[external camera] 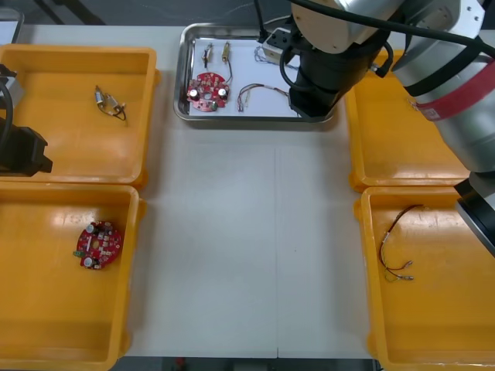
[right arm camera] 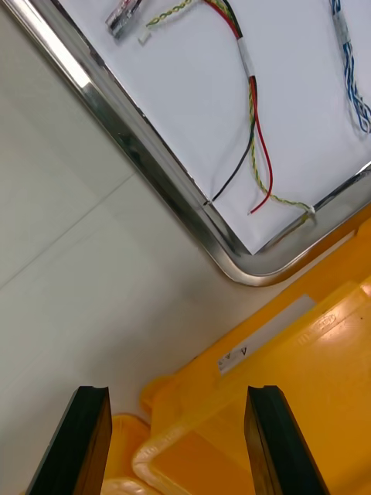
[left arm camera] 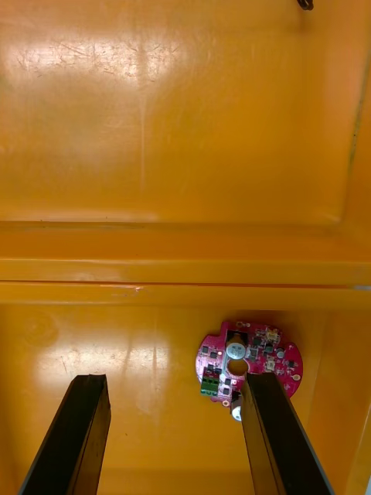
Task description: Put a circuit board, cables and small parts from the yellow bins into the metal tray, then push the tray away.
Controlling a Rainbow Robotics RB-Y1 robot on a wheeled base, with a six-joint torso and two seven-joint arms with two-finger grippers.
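Hovering at the metal tray's corner, the right arm's black wrist body hides its own fingers in the front view, along with the tray's rim on that side and part of the blue and white cable. The right wrist view settles the hand: right gripper released, fingers apart, nothing between them. Below and between those fingers are the rims of the right yellow bins and the bare table. Ahead of the fingertips is the tray's rounded corner, white inside. The red and yellow cable lies in the tray just past that corner, its loose ends reaching the rim wall. The blue and white cable lies farther along the same rim, cut by the picture edge. A silvery piece sits at the far edge, half cut off, kind unclear. The front view adds the side of the tray away from the hand, with the tray circuit board and a pair of small metal parts. Left gripper also released, fingers apart, over the left yellow bins, with the wall between the two bins ahead of its fingertips. The bin circuit board lies on the bin floor well below one fingertip and partly hidden behind it; not touching. In the front view that arm is cut off at the edge. Loose small metal parts lie in the far left bin ahead of the left hand. A dark cable lies in the near right bin, well apart from both grippers.
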